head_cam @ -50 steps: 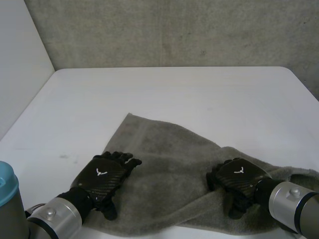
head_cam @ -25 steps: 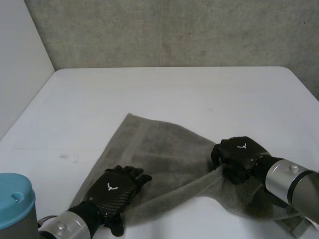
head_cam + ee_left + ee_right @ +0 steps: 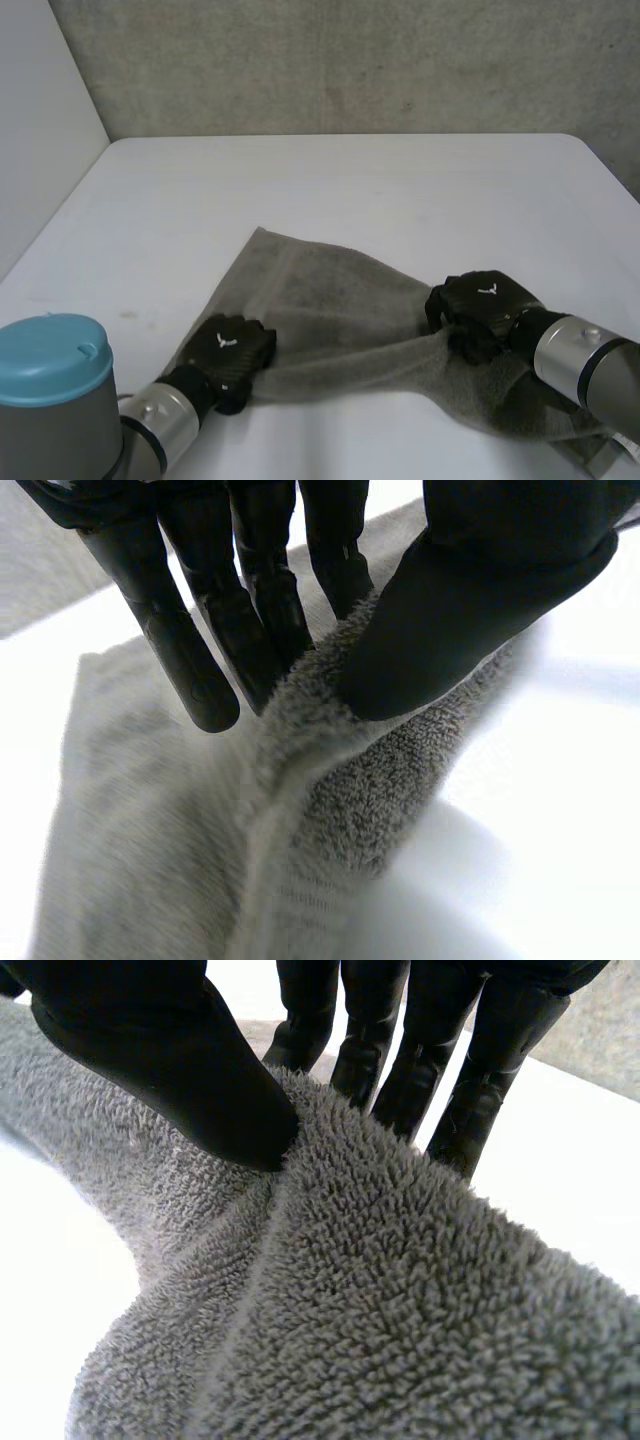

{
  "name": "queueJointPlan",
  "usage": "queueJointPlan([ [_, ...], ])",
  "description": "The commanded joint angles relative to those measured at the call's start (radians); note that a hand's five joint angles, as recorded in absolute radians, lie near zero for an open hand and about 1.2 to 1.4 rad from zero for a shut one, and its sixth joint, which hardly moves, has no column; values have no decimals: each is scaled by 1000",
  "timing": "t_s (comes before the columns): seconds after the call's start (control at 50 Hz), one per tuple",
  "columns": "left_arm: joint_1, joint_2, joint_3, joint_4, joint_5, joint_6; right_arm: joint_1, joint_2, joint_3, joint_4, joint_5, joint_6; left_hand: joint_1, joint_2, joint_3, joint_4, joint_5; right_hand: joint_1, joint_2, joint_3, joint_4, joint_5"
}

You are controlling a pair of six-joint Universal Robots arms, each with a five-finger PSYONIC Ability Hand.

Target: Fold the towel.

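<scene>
The grey towel (image 3: 330, 300) is lying on the white table (image 3: 350, 180), spreading from near the middle toward 5 o'clock, with its far corner pointing to about 11 o'clock. In the head view the left hand (image 3: 232, 352) is sitting at 7 o'clock on the towel's near left corner, and the right hand (image 3: 480, 305) is sitting at 4 o'clock on the near edge. The edge between them is running as a raised ridge. From here the backs of both hands are covering what the fingers are doing.

The wrist views are supplying that. In the left wrist view the left hand (image 3: 480, 590) is pinching a fold of the towel (image 3: 330, 810), its thumb pressing the terry against the fingers (image 3: 190, 650), and the hem is trailing away below the fingertips. In the right wrist view the right hand (image 3: 170, 1050) is likewise clamping a thick fold (image 3: 380, 1290), thumb on one side and fingers (image 3: 400, 1050) on the other. The rest is bunching under the right arm (image 3: 585, 365) toward 5 o'clock.
</scene>
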State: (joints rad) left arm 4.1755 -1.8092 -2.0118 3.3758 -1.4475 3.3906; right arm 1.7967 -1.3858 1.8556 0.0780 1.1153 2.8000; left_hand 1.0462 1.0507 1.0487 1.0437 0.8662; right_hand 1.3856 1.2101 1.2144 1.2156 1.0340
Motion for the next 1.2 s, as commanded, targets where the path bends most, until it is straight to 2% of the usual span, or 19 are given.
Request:
queueJointPlan([
  [0.02, -2, -22, 132, 69, -22, 12, 12, 27, -111, 11, 24, -98, 350, 346, 348, 353, 356, 11, 186, 182, 181, 188],
  [0.2, 0, -48, 496, 79, -33, 6, 26, 117, -490, -34, 169, -212, 350, 346, 348, 353, 356, 11, 186, 182, 181, 188],
  [0.24, 0, -35, 643, 137, -68, -3, 46, 117, -599, -210, 169, -192, 350, 346, 348, 353, 356, 11, 186, 182, 181, 188],
  [0.26, 0, -35, 643, 137, -68, -4, 46, 117, -599, -211, 169, -192, 350, 346, 348, 353, 356, 11, 186, 182, 181, 188],
  [0.3, -2, -32, 693, 181, -99, -5, 73, 102, -628, -386, 176, -154, 350, 346, 348, 353, 356, 11, 186, 182, 181, 188],
  [0.36, -9, -2, 731, 247, -156, -4, 86, 87, -630, -419, 173, -129, 350, 346, 348, 353, 356, 11, 186, 182, 181, 188],
  [0.44, -11, 80, 662, 260, -172, 0, 79, 28, -630, -293, 152, -102, 350, 346, 348, 353, 356, 11, 186, 182, 181, 188],
  [0.54, -2, 131, 414, 183, -156, 10, 75, 66, -636, 74, -29, -140, 350, 346, 348, 353, 356, 11, 186, 182, 181, 188],
  [0.56, -2, 131, 413, 183, -156, 10, 75, 67, -636, 75, -29, -140, 350, 346, 348, 353, 356, 11, 186, 182, 181, 188],
  [0.6, 3, 136, 347, 157, -145, 10, 70, 114, -647, 269, -81, -229, 350, 346, 348, 353, 356, 11, 186, 182, 181, 188],
  [0.7, 26, 140, 144, 65, -119, 12, 70, 221, -685, 518, -65, -387, 350, 346, 348, 353, 356, 11, 186, 182, 181, 188],
  [0.8, 28, 136, 82, 39, -87, 10, 75, 327, -722, 585, -19, -455, 350, 346, 348, 353, 356, 11, 186, 182, 181, 188],
  [0.9, 23, 137, 100, 43, -64, 9, 84, 389, -765, 440, 24, -402, 350, 346, 348, 353, 356, 11, 186, 182, 181, 188],
  [0.92, 18, 137, 126, 46, -64, 7, 85, 393, -766, 368, 47, -345, 350, 346, 348, 353, 356, -107, 68, 64, 63, 70],
  [0.94, 18, 137, 158, 46, -65, 3, 86, 390, -757, 302, 75, -282, 350, 346, 348, 353, 356, -516, -340, -344, -346, -339],
  [0.96, 18, 137, 159, 46, -65, 3, 86, 390, -757, 301, 75, -281, 350, 346, 348, 353, 356, -520, -344, -348, -350, -343],
  [0.98, 18, 134, 192, 42, -67, -2, 86, 378, -741, 249, 98, -236, 350, 346, 348, 353, 356, -898, -722, -726, -727, -720],
  [1.0, 18, 134, 192, 42, -67, -2, 86, 357, -719, 209, 119, -193, 350, 346, 348, 353, 356, -1093, -918, -922, -923, -916],
  [1.2, 29, 76, 367, 37, -76, -2, 92, 151, -408, 63, 118, -38, 350, 346, 348, 353, 356, -1211, -1036, -1040, -1041, -1034],
])
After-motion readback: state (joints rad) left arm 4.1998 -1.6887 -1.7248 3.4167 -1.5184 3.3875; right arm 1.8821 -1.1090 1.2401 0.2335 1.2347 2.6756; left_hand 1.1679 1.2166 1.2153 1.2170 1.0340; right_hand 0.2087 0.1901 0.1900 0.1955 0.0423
